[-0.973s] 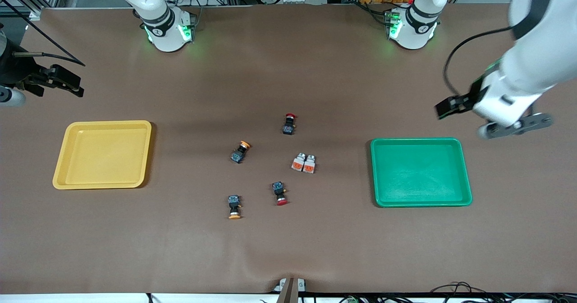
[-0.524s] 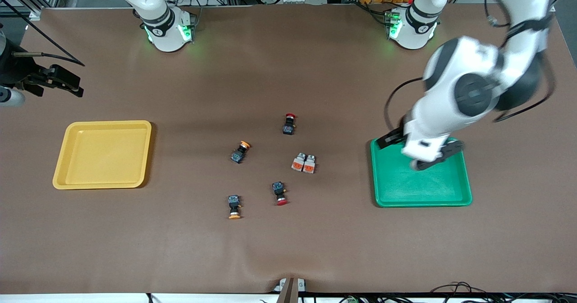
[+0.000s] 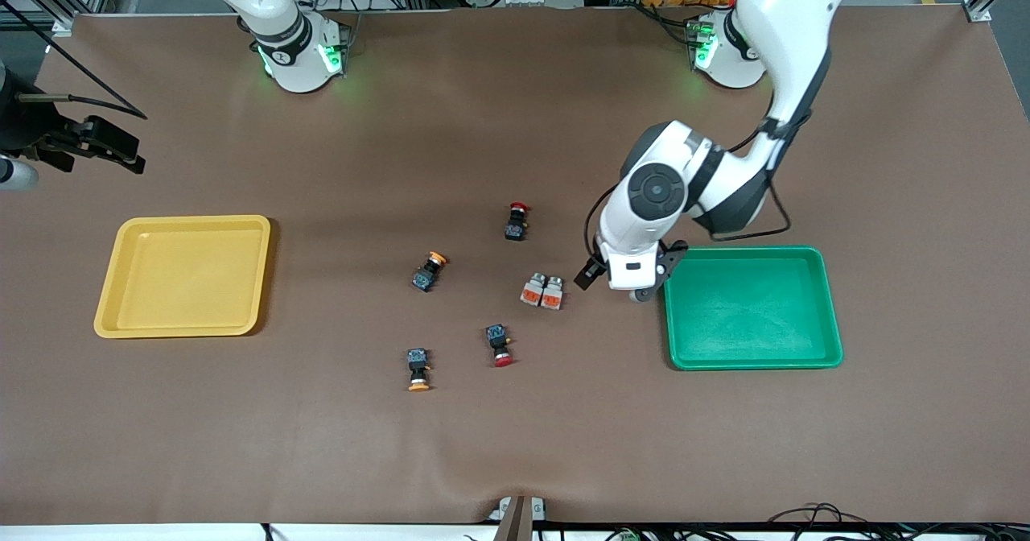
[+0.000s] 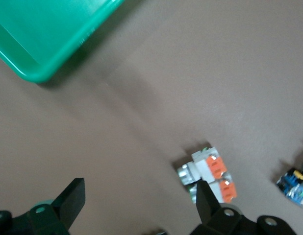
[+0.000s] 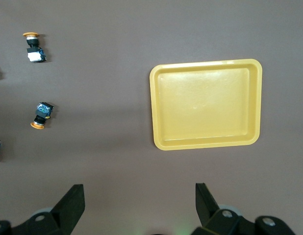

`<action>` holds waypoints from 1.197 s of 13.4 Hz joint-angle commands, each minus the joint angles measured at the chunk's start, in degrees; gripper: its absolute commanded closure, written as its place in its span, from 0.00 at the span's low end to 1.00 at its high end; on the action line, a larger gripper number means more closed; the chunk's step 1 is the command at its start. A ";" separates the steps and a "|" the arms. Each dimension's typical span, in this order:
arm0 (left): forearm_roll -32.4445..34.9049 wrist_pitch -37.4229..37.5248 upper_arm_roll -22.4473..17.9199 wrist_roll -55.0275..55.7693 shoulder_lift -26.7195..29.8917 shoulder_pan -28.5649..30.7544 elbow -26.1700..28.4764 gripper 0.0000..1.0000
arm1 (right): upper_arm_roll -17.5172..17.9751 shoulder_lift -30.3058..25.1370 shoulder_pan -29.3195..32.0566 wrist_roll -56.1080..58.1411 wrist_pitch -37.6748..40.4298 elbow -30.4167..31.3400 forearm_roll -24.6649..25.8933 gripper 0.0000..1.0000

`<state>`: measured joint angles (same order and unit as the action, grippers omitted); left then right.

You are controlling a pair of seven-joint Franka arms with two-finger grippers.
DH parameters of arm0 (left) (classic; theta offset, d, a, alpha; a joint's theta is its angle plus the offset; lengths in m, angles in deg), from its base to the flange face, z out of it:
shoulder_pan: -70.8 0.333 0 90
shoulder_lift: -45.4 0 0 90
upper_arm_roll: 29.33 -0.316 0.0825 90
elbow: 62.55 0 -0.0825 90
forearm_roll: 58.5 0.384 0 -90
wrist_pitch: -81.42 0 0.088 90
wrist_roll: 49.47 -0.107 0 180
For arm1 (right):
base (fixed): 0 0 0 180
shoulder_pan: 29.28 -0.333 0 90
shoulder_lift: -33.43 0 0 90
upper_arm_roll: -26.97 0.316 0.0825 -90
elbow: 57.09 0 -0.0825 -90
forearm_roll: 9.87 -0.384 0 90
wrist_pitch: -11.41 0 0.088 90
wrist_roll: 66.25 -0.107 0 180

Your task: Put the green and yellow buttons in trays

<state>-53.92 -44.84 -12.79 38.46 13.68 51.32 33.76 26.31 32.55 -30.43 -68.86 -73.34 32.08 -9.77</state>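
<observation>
Item: paired silver-white blocks (image 3: 542,292), touching. Our left claw (image 3: 615,277) hangs beside them, fingers apart; right claw (image 3: 96,145) waits, likewise apart. Risk: gripping both.

Trays: one yellow tray (image 3: 183,276), one green tray (image 3: 752,307); buttons: two black w/ orange-yellow caps (image 3: 429,270), two silver-white w/ orange faces (image 3: 542,291), two black w/ red caps (image 3: 516,221); table (image 3: 322,444) brown.
</observation>
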 commanded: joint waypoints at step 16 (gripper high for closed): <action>5.36 -22.89 -5.99 30.81 -13.37 -10.22 -1.56 0.00 | 0.48 0.53 0.54 -0.12 0.02 -0.49 -0.98 0.00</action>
<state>-49.82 -65.49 -17.96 67.48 2.09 41.91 33.38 26.36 32.79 -30.41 -68.86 -73.39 32.09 -9.79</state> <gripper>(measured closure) 0.000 0.000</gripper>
